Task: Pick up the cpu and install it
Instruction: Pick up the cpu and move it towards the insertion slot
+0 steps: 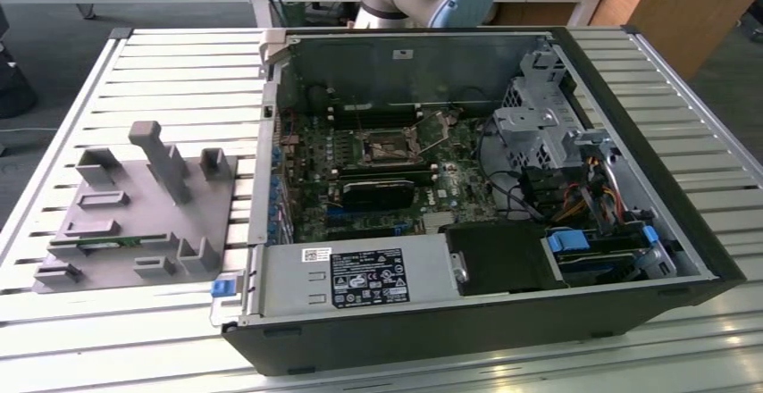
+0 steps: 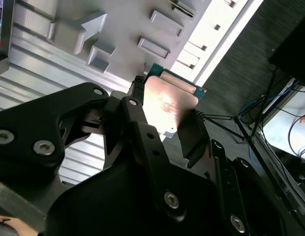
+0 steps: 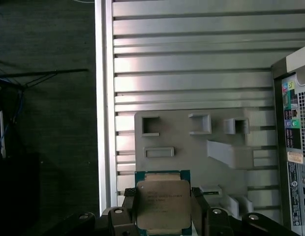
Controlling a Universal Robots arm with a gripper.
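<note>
The grey holder tray [image 1: 131, 205] lies on the slatted table [image 1: 179, 62] at the exterior view's left. In both wrist views the gripper [image 3: 163, 210] hangs above it, fingers closed partway onto two opposite edges of the cpu [image 2: 169, 105], which is clear of the tray. The pick-up looks done and the carry is in hand. Further right, the socket [image 1: 388, 150] inside the computer case [image 1: 477, 330] calls for a level, squarely aligned placement.
</note>
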